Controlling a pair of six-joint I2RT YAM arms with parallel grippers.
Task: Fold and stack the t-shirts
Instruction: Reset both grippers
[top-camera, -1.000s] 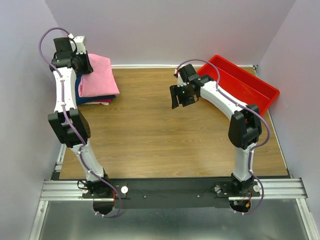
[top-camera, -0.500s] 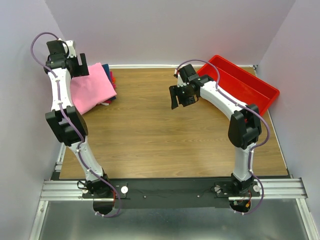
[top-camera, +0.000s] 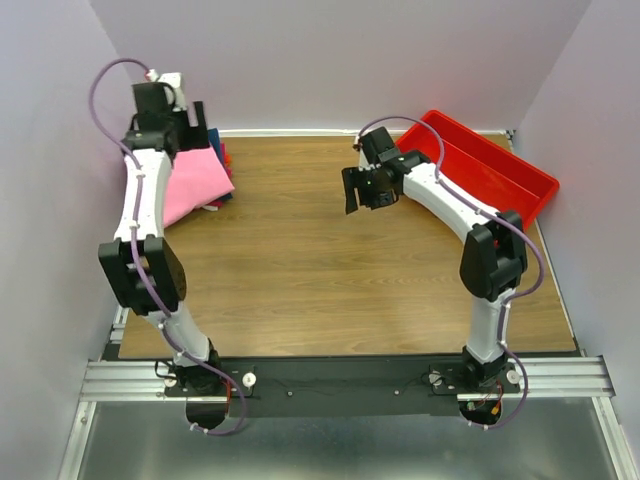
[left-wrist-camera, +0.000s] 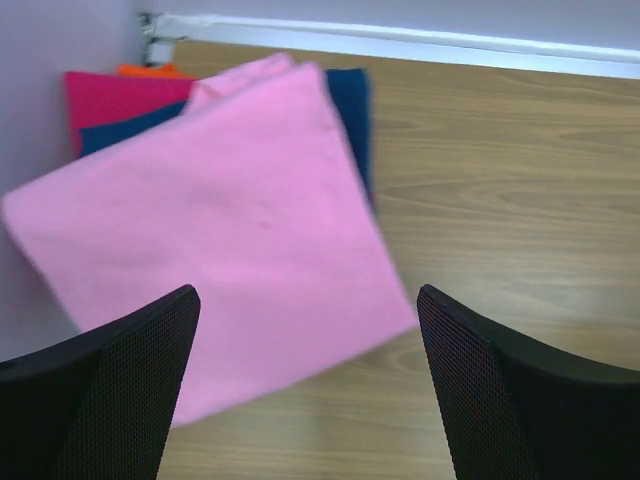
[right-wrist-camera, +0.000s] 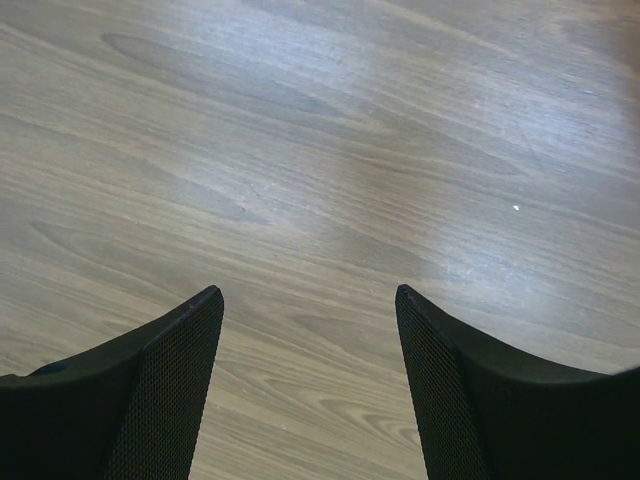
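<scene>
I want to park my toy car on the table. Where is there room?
The wide middle of the table is bare, from the pink shirt across to the red tray. The right gripper hangs over its far part. The far left corner is crowded with the shirt pile.

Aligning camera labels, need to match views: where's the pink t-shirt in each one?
Top external: pink t-shirt at the far left corner of the table.
Left wrist: fills the upper left and centre, skewed over a navy shirt and a red shirt.
Right wrist: not in it; only wood.
Shared landmark: the white strip along the table's far edge, also across the top of the left wrist view.
</scene>
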